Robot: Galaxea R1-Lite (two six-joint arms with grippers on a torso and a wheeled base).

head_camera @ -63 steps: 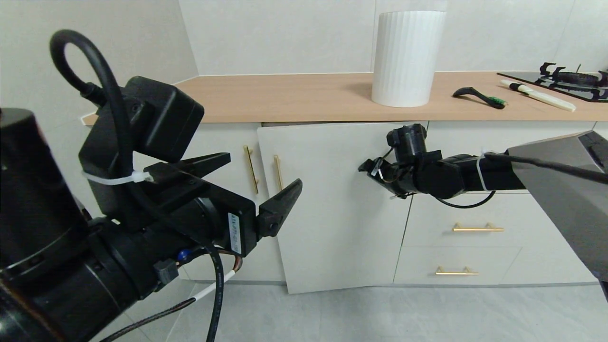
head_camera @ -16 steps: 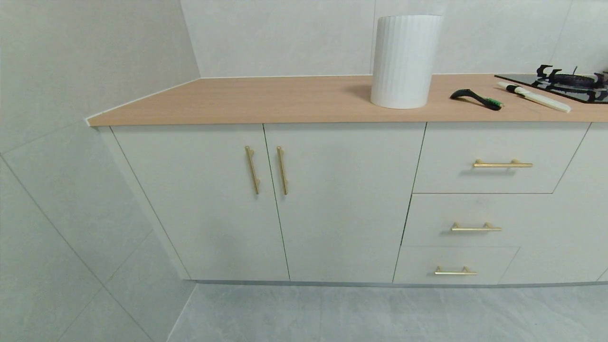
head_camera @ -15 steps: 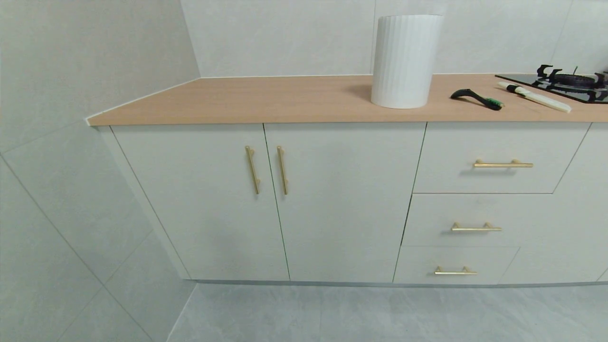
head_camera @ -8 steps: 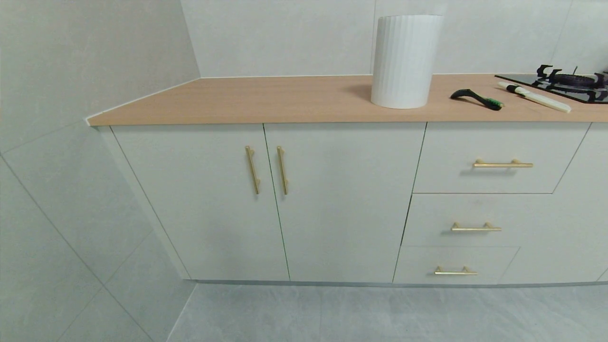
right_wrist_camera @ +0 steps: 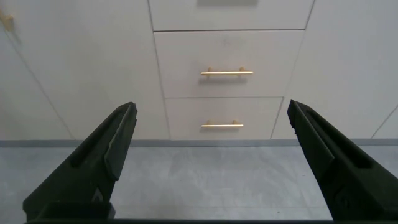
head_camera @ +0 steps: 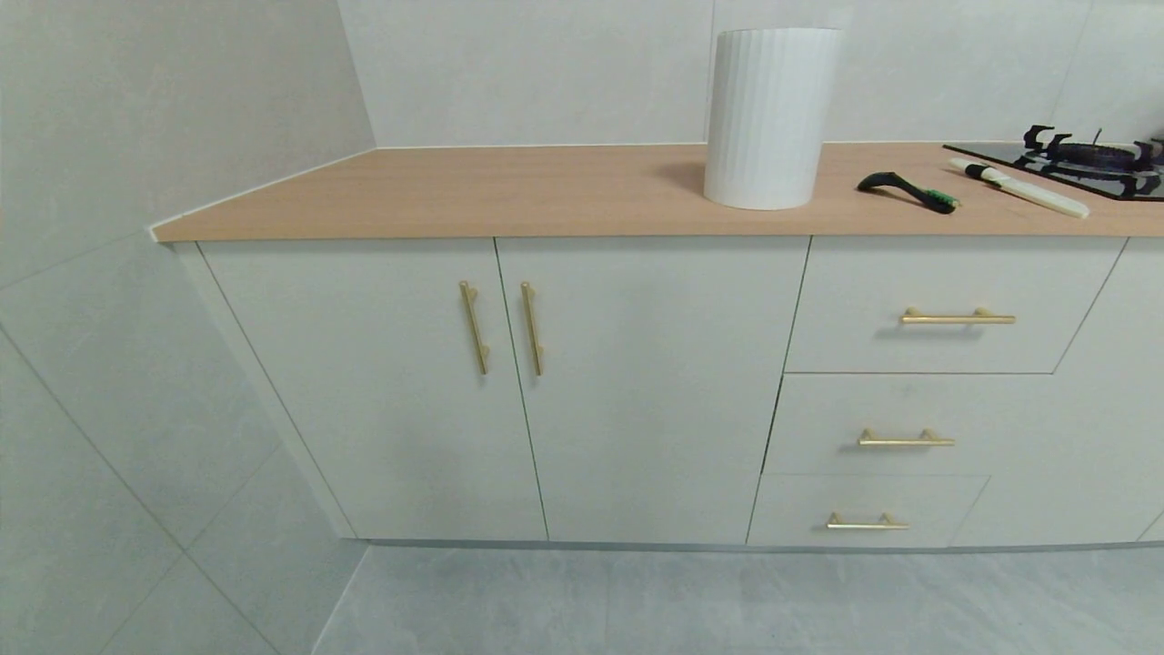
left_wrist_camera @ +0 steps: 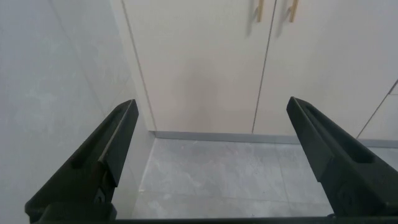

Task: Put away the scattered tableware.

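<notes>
On the wooden countertop [head_camera: 509, 193] lie a black peeler with a green end [head_camera: 906, 190] and a long white knife with a dark band [head_camera: 1020, 187], right of a tall white ribbed container [head_camera: 765, 115]. Both cabinet doors [head_camera: 637, 382] below are closed. My left gripper [left_wrist_camera: 211, 102] hangs low and open, holding nothing, over the floor before the cabinet doors' gold handles [left_wrist_camera: 274, 9]. My right gripper [right_wrist_camera: 211, 104] is also open and holds nothing, low in front of the lower drawers [right_wrist_camera: 227, 61].
A black gas hob [head_camera: 1087, 156] sits at the counter's far right. Three drawers with gold handles [head_camera: 957, 317] are stacked right of the doors. A tiled wall [head_camera: 109, 273] closes in on the left, and grey floor [head_camera: 691, 600] stretches in front.
Both arms, raised before the cabinet 4.2 s ago, have left the head view, and the door that stood ajar is shut. In the last half second the head camera shifted slightly.
</notes>
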